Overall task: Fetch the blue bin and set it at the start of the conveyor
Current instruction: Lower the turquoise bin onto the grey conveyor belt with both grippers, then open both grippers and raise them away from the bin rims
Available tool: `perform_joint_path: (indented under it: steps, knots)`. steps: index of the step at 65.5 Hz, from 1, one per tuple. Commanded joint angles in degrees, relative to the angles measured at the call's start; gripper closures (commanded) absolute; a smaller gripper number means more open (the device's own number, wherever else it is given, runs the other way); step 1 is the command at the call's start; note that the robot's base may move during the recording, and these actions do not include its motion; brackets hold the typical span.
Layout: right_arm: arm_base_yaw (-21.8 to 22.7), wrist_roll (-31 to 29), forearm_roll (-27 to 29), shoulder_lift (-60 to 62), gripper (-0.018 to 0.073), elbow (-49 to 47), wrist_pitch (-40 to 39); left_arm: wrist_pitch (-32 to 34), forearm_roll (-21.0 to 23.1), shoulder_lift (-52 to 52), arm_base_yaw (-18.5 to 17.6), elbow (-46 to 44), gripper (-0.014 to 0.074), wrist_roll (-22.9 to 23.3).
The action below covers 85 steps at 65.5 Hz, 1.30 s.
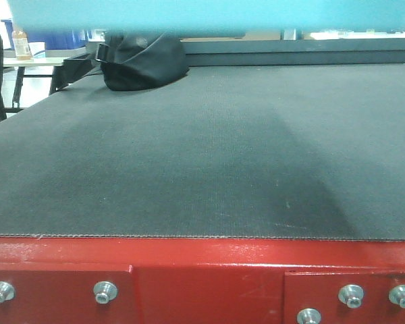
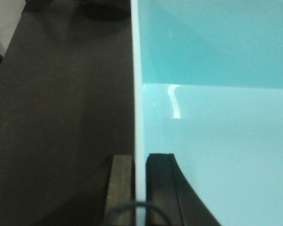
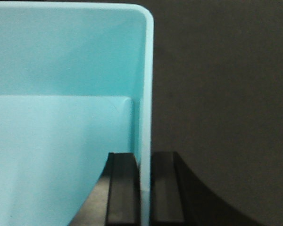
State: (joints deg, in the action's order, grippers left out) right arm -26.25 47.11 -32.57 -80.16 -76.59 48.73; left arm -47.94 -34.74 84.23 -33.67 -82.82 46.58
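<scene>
The blue bin (image 1: pixel 216 13) is a pale cyan tub hanging above the conveyor start (image 1: pixel 189 162), a dark grey belt with a red bolted frame; only its underside shows along the top of the front view. My left gripper (image 2: pixel 140 165) is shut on the blue bin's (image 2: pixel 217 117) left wall, one finger inside and one outside. My right gripper (image 3: pixel 145 162) is shut on the blue bin's (image 3: pixel 61 132) right wall near a rounded corner. The dark belt (image 2: pixel 61 117) lies below both grippers. The tub's inside looks empty.
A black cap (image 1: pixel 145 61) lies on the belt at the far left, under the bin's edge. Beyond the belt stand a table with a bottle (image 1: pixel 20 44) and dark blue bins (image 1: pixel 54 37). The red frame (image 1: pixel 202 283) carries silver bolts along the near edge.
</scene>
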Motion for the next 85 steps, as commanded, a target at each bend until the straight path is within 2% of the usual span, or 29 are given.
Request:
perform_joint_path:
  steps: [1, 7, 12, 26, 37, 64, 68, 71, 75, 82, 85]
  knots:
    - [-0.59, 3.12, 1.12, -1.44, 0.0724, 1.95, -6.07, 6.64, 6.18, 1.58, 0.69, 0.14, 0.0707, 0.02]
    - [-0.01, 5.66, 1.12, -2.4, 0.0724, 5.63, -9.83, 9.22, 10.8, 2.77, 3.74, 2.2, 0.0707, 0.02]
    - [1.05, 5.79, 1.12, -3.24, 0.0724, 8.0, -14.17, 11.91, 11.84, 3.2, 5.69, 4.71, 0.0707, 0.02]
    - [4.38, 5.79, 1.22, -8.87, 0.0724, 9.39, -20.4, 17.97, 10.18, 4.7, 6.14, 11.02, 0.0707, -0.49]
    - [5.17, 5.68, 1.22, -11.36, 0.0724, 9.39, -22.4, 22.61, 10.39, 6.78, 8.18, 12.79, 0.0707, -0.49]
    - [5.17, 5.68, 0.57, -14.59, 0.0724, 9.2, -25.41, 22.02, 9.4, 9.38, 9.07, 12.79, 0.07, -1.47]
    - [5.17, 5.68, -0.38, -14.59, 0.0724, 9.05, -26.48, 21.76, 8.65, 9.38, 9.07, 12.79, 0.0652, -1.47]
    - [5.17, 5.68, -0.5, -14.59, 0.0689, 8.78, -26.46, 21.76, 8.49, 9.38, 9.07, 12.79, 0.0576, -1.47]
    - [5.17, 5.68, -0.5, -14.59, 0.0578, 8.59, -25.7, 21.63, 8.49, 9.27, 9.07, 12.79, 0.0477, -1.47]
    - [5.17, 5.68, -0.5, -14.59, 0.0317, 8.6, -24.22, 19.78, 8.36, 9.27, 9.32, 12.41, 0.0267, -1.47]
    - [5.17, 5.68, -0.5, -14.59, 0.0263, 8.6, -22.69, 18.39, 8.05, 9.27, 9.45, 12.02, 0.0208, -1.47]
